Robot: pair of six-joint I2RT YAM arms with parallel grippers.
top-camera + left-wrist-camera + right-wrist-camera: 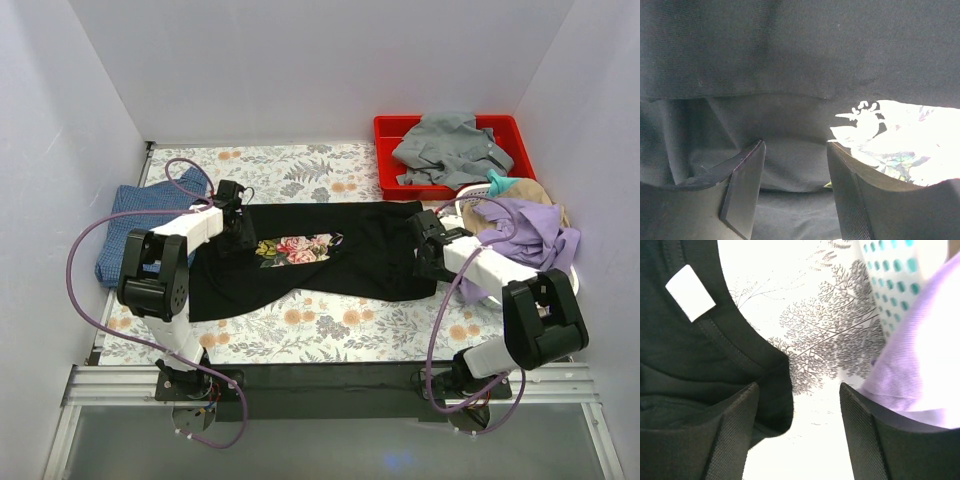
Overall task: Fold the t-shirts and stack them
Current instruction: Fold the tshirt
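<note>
The black t-shirt (pixel 340 250) lies spread across the middle of the table, its pink-rose print (pixel 296 249) partly folded under near the middle. The mottled blue t-shirt (pixel 130 225) lies flat at the far left. My left gripper (pixel 238 236) is open, low over the black shirt's left part. In the left wrist view (pixel 795 170) a fold of black cloth (pixel 790 165) lies between the fingers, with the print (pixel 900 145) to the right. My right gripper (pixel 426 256) is open at the shirt's right edge. In the right wrist view (pixel 800 410) the collar edge (pixel 775 390) and white tag (pixel 690 292) sit by the left finger.
A red tray (pixel 385 130) at the back right holds a grey garment (pixel 450 150). A pile of purple cloth (pixel 530 235) and other clothes lies at the right, close to the right arm; the purple cloth also shows in the right wrist view (pixel 920 365). The table has a floral cover (pixel 320 320).
</note>
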